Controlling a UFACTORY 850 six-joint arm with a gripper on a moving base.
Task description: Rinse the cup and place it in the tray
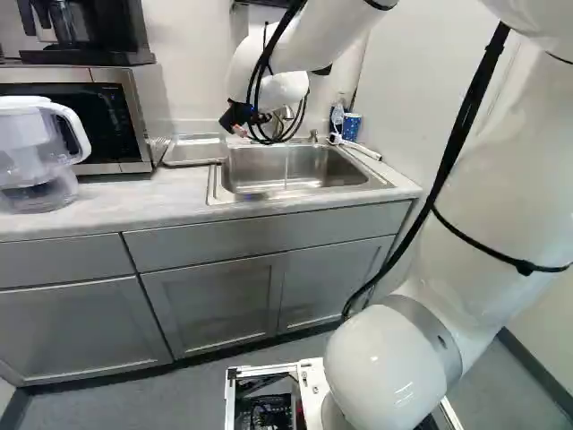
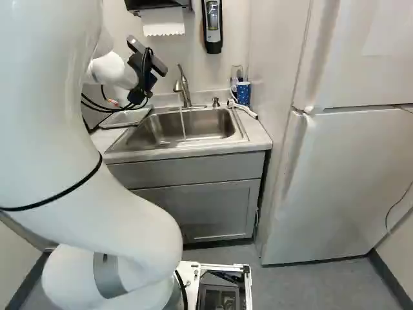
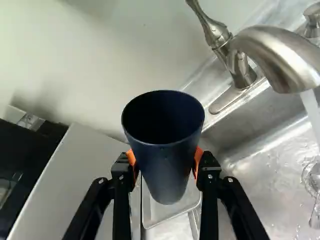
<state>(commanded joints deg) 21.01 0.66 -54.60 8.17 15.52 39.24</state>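
In the left base view my gripper [image 1: 237, 124] hangs at the sink's left side, near the tray [image 1: 195, 150]. Seen from the wrist, the gripper [image 3: 165, 162] is shut on a dark blue cup [image 3: 167, 160], an orange pad against either side. The cup's open mouth shows, and its inside is dark. Behind the cup's lower end lies the metal tray [image 3: 167, 212], partly hidden by it. Water [image 3: 311, 112] runs from the faucet [image 3: 280, 55] into the sink [image 2: 161, 129], clear of the cup.
Left of the tray stands a microwave [image 1: 134, 116], with a coffee machine [image 1: 89, 31] on top and a water pitcher [image 1: 36, 152] in front. A patterned blue cup [image 2: 243, 93] and a white hose-like thing [image 2: 246, 111] are right of the sink, beside the fridge [image 2: 335, 174].
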